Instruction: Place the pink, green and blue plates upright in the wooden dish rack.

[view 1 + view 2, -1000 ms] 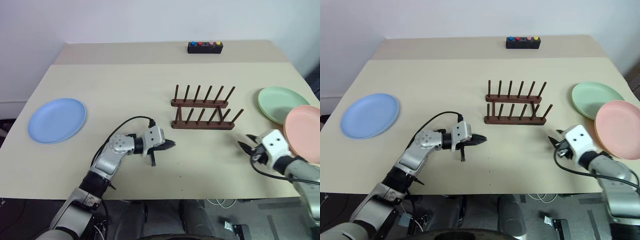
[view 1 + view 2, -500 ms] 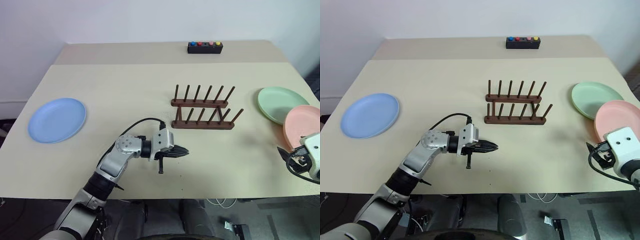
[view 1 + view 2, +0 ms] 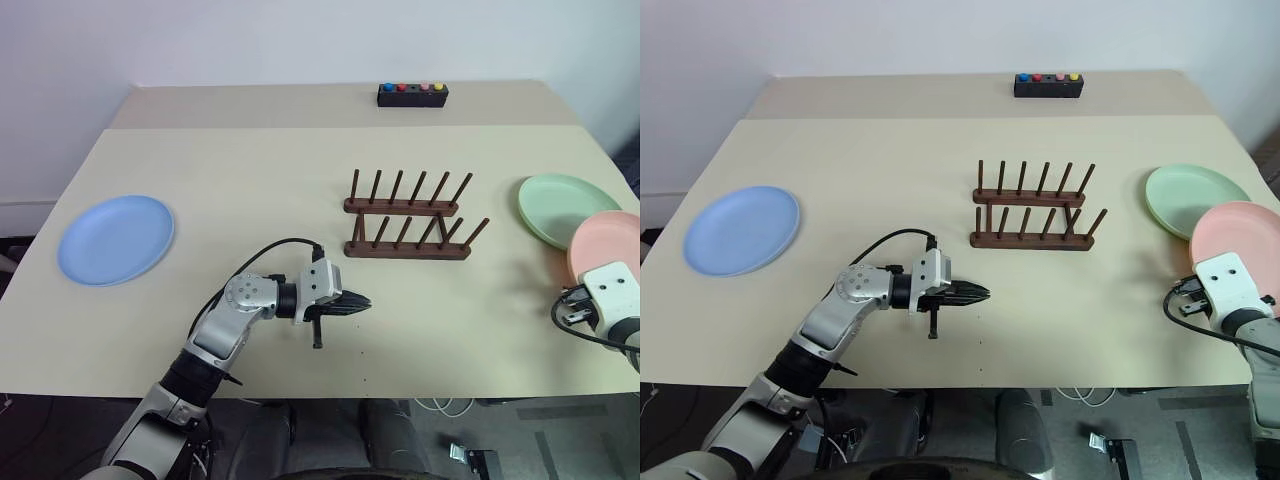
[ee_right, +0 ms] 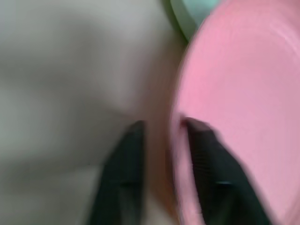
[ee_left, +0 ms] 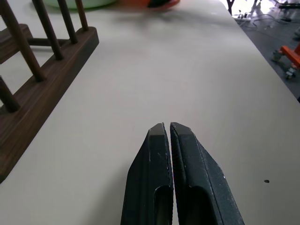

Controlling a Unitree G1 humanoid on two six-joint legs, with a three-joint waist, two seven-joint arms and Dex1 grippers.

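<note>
At the table's (image 3: pixel 250 170) 3 o'clock edge, the right gripper (image 4: pixel 161 136) straddles the pink plate's (image 3: pixel 612 245) rim, not visibly clamped; left gripper (image 5: pixel 169 133) pinched closed, empty, mid-table.

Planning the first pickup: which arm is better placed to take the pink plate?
The right. Its gripper straddles the pink plate's near rim, one finger either side. The left gripper hangs shut over bare table mid-front, with the rack beyond it and the plate far to its right.
</note>
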